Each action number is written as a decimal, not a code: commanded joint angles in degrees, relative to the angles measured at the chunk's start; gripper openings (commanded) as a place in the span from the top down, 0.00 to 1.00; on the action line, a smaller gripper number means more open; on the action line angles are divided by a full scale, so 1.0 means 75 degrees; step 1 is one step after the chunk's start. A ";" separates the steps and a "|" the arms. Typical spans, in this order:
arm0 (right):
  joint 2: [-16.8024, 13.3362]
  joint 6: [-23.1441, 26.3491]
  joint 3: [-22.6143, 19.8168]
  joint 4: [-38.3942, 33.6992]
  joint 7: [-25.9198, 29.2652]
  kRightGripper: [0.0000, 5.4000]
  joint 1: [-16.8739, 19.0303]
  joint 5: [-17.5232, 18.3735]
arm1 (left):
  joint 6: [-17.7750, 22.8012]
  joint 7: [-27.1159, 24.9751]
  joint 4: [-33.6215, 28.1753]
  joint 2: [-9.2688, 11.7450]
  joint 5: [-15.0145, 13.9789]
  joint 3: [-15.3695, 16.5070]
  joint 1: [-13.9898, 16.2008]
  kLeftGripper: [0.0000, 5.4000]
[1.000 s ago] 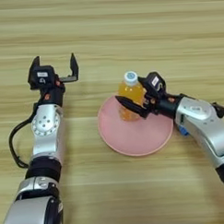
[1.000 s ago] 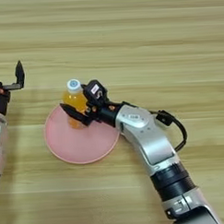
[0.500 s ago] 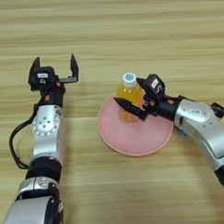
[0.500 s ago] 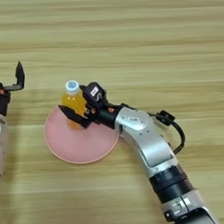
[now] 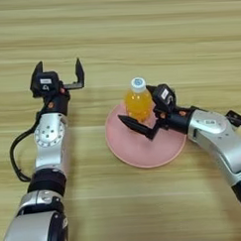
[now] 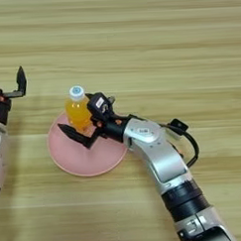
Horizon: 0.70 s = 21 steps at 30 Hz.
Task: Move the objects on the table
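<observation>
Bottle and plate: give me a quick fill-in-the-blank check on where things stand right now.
1. The bottle stands on the ____ plate.
2. The bottle's cap is ____.
3. The ____ hand is at the bottle, fingers spread around it.
4. The left hand hovers over the table, holding ____.

Missing words: pink; white; right; nothing

The worktop (image 5: 138, 32) is light brown with horizontal grain stripes. The plate (image 5: 138, 151) is pink; the bottle (image 5: 138, 104) is orange with a white cap.
</observation>
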 commanded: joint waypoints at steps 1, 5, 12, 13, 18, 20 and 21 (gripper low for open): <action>-0.0040 0.0059 -0.0129 -0.0183 0.0009 0.01 -0.0110 0.0028 | -0.0049 0.0003 0.0031 0.0019 0.0081 -0.0023 -0.0006 0.00; 0.0022 -0.0045 -0.0254 -0.0311 0.0003 0.01 -0.0144 0.0121 | -0.0045 -0.0009 0.0034 0.0021 0.0079 -0.0026 -0.0008 0.00; 0.0151 -0.0633 -0.0583 -0.0711 0.0123 0.01 -0.0180 0.0494 | -0.0015 -0.0034 -0.0006 0.0002 0.0089 -0.0057 0.0003 0.00; 0.0155 -0.0749 -0.0596 -0.0747 0.0150 0.01 -0.0170 0.0517 | -0.0018 -0.0040 -0.0002 0.0001 0.0089 -0.0060 0.0003 0.00; 0.0175 -0.1081 -0.0723 -0.1053 0.0247 0.01 -0.0173 0.0778 | -0.0024 -0.0059 0.0014 0.0009 0.0088 -0.0067 -0.0007 0.00; 0.0183 -0.1139 -0.0810 -0.1141 0.0223 0.01 -0.0206 0.0875 | -0.0039 -0.0063 0.0032 0.0013 0.0089 -0.0066 -0.0012 0.00; 0.0173 -0.1156 -0.0843 -0.1171 0.0223 0.01 -0.0219 0.0905 | -0.0044 -0.0061 0.0040 0.0012 0.0091 -0.0067 -0.0013 0.00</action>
